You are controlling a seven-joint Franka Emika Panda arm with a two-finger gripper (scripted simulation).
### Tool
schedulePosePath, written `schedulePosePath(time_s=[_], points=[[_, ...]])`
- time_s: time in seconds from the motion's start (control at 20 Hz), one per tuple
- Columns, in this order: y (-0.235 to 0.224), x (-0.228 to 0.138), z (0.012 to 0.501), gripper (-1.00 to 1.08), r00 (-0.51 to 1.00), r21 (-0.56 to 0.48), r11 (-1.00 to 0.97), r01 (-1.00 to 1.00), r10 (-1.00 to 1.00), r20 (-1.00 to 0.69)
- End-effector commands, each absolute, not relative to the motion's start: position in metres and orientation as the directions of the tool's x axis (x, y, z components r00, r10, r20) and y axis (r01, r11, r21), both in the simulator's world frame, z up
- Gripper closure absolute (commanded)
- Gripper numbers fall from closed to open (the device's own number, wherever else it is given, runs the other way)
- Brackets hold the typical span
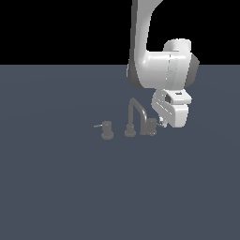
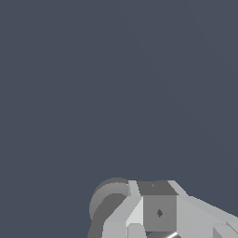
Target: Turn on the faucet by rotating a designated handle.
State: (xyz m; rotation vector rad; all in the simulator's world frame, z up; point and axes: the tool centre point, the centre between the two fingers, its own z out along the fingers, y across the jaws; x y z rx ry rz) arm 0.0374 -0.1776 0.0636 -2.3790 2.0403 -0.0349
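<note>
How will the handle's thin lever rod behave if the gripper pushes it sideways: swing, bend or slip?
Likely swings: the handle is a stubby cylinder seated upright on the floor, so it probably pivots rather than tips. The rod looks thin and smooth, so contact may slip; it is mostly hidden behind the gripper. It renders as rigid metal, so bending seems unlikely.

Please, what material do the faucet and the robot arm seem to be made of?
The faucet looks like dull grey metal with a matte finish: uniform grey, with no bright reflections. The robot arm looks like smooth white plastic or painted metal, with soft shading and darker grey joints. As this is a render, both are only guesses.
</note>
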Motion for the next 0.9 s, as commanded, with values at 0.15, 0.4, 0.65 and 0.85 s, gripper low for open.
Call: schedulePosePath(time_s=[0.15,0.4,0.65,0.85], points=[[-0.160,0.020,0.064,1.08,0.156,-0.006,-0.156,-0.988,-0.988,0.003],[-0.151,0.008,0.064,1.08,0.155,-0.001,-0.155,-0.988,-0.988,0.000],[-0.139,0.011,0.064,1.08,0.145,-0.002,-0.145,-0.989,-0.989,0.005],[-0.116,0.012,0.064,1.08,0.154,0.000,-0.154,-0.988,-0.988,0.001]])
